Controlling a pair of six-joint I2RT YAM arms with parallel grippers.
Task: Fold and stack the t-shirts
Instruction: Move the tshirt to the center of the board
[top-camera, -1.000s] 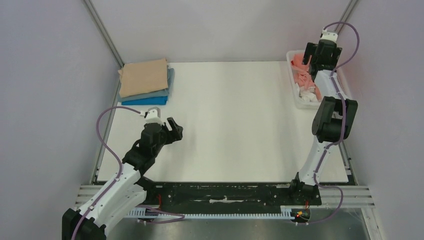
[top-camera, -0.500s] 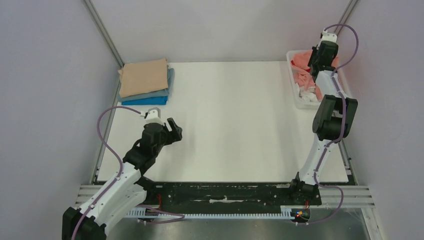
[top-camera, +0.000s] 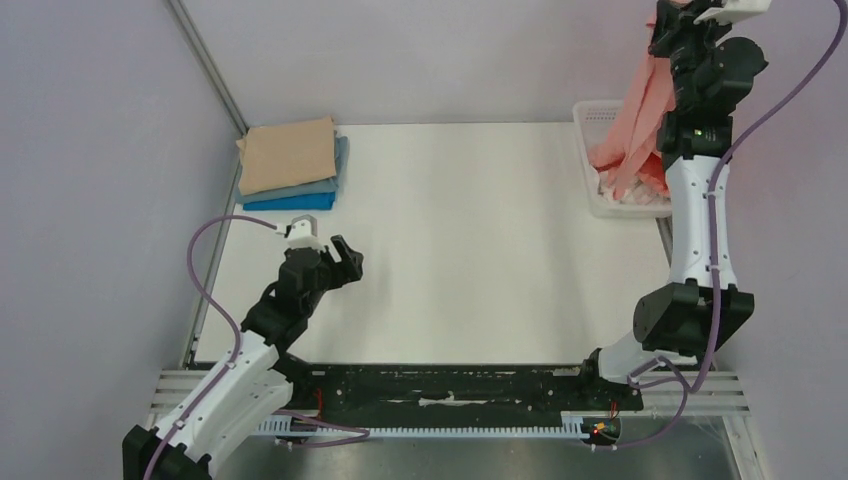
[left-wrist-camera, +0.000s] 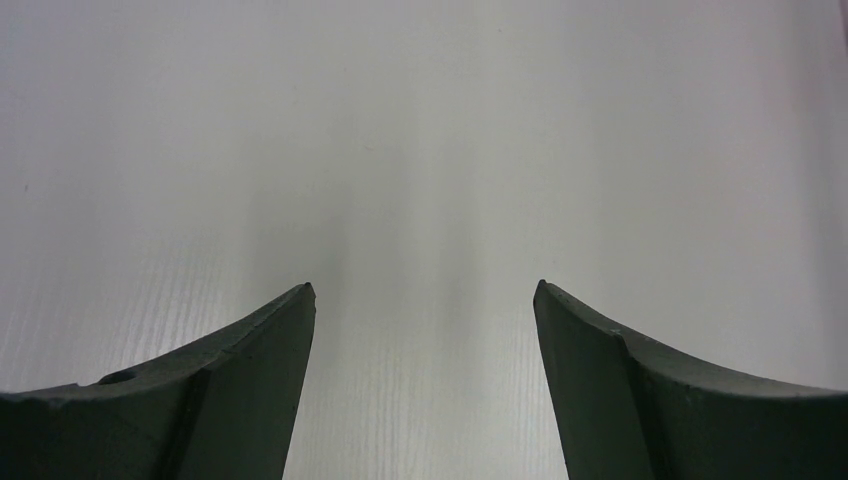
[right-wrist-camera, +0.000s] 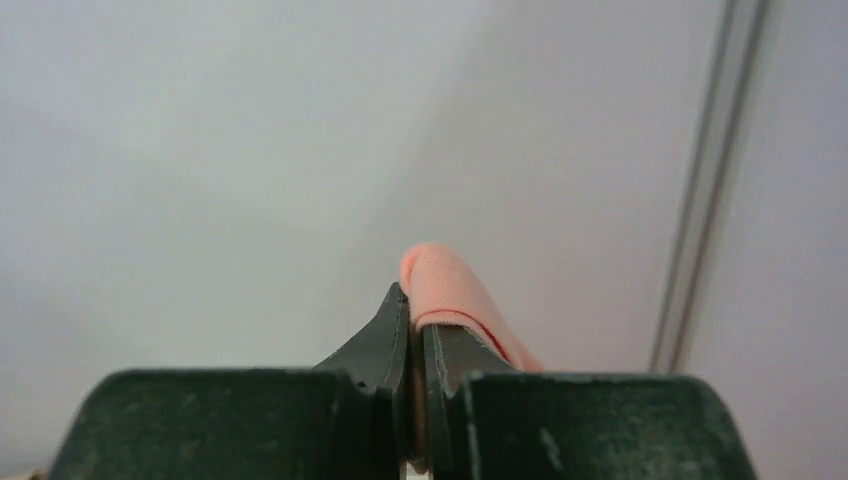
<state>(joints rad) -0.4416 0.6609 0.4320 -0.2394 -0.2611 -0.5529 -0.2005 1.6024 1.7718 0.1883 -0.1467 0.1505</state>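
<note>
A salmon-pink t-shirt (top-camera: 640, 110) hangs in a long drape from my right gripper (top-camera: 668, 22), raised high at the top right. Its lower end still lies in the white basket (top-camera: 590, 190). In the right wrist view the right gripper (right-wrist-camera: 415, 305) is shut on a fold of the pink t-shirt (right-wrist-camera: 450, 285). A stack of folded t-shirts lies at the far left: a tan one (top-camera: 288, 155) on top, a grey-blue one (top-camera: 325, 185) under it, a bright blue one (top-camera: 290, 202) at the bottom. My left gripper (top-camera: 348, 256) hovers open over the bare table (left-wrist-camera: 420, 150), its jaws wide apart and holding nothing.
The white mesh basket stands at the table's far right edge with pink and white cloth in it. Metal frame posts (top-camera: 205, 65) rise at the back corners beside grey walls. The arms' black base rail (top-camera: 450, 385) runs along the near edge.
My right gripper shut on the pink t-shirt in the basket and rose steeply, drawing the shirt up out of it. The left arm has barely moved.
</note>
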